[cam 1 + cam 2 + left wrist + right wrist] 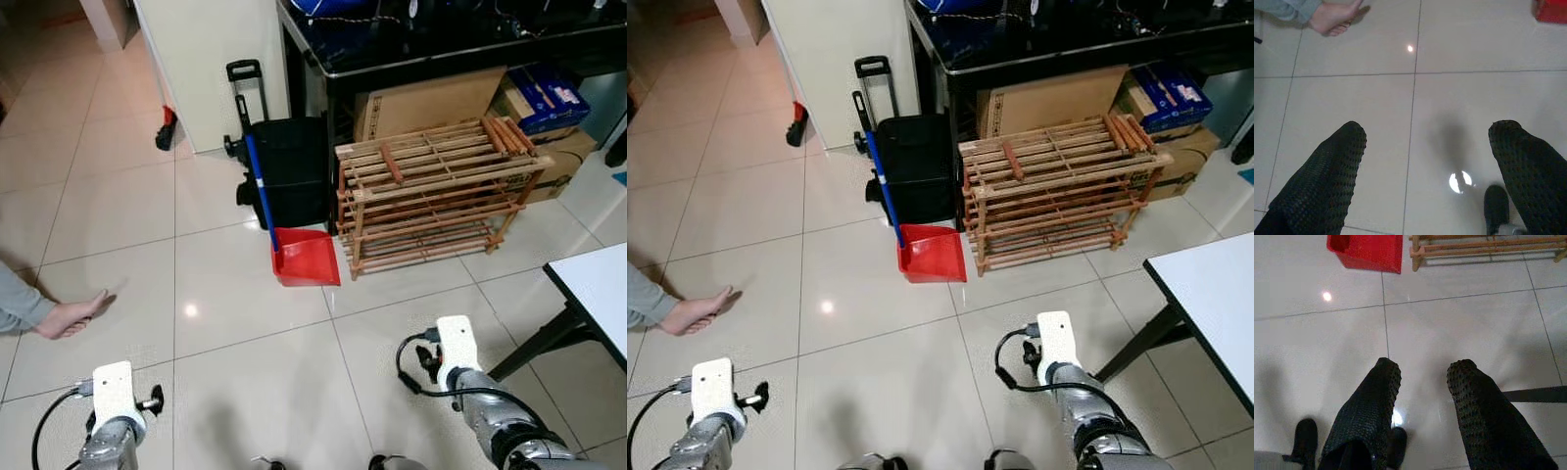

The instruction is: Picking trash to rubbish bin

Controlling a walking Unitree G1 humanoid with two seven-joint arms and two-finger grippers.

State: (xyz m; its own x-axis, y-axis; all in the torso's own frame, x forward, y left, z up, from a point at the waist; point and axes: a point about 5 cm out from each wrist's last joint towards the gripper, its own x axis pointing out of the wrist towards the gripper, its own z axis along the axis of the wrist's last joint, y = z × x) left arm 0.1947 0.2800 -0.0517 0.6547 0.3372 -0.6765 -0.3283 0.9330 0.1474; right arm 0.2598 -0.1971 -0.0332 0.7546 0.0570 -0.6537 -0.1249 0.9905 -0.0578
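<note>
Ahead, red dustpan [307, 257] mouth facing robot, blue handle leaning away, both grippers [1432, 161] [1422, 396] spread.

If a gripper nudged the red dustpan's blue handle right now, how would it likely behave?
The red dustpan looks like light plastic and would probably slide on the glossy tile. Its long blue handle leans on the black bin, so it may tip sideways.

The person's leg runs off the frame edge, foot in view. White table [600, 294] cropped too; boxes [431, 101] half-hidden behind the wooden rack [436, 191]
</note>
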